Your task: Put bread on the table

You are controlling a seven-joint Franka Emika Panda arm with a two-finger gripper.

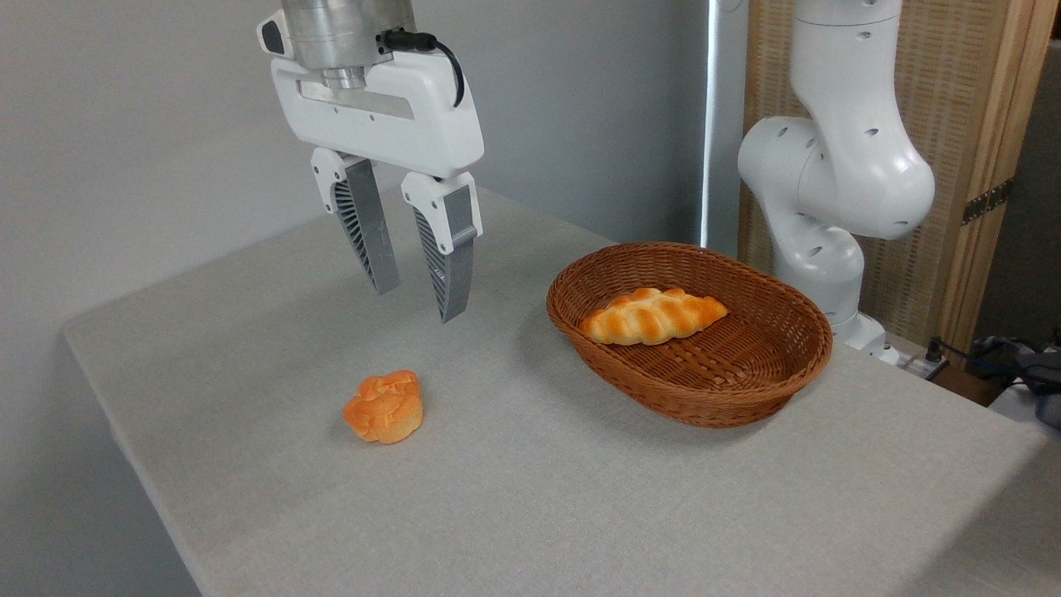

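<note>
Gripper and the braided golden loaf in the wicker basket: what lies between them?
In the camera view, only bare grey-beige cloth table and the brown wicker basket's near rim lie between the open gripper and the braided loaf.

There are no words, labels, brand names, numbers or signs to read anywhere in this picture.
</note>
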